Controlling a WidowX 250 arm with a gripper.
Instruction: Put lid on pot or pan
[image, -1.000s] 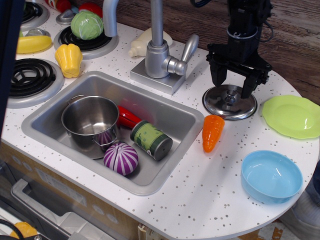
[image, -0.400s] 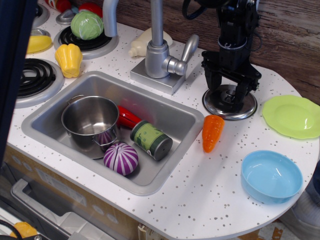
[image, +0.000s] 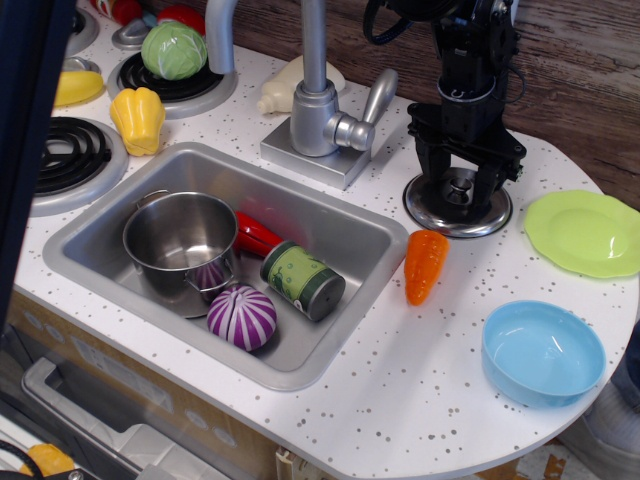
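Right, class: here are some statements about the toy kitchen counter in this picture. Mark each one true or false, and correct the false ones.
1. The lid lies on the counter, right of the tap. True.
2. The pot stands on a stove burner. False: it stands in the sink.
3. The pincer is directly over the lid, its fingers either side of the knob. True.
4. The carrot lies in the blue bowl. False: it lies on the counter, between the sink and the bowl.
5. The green plate holds food. False: it is bare.
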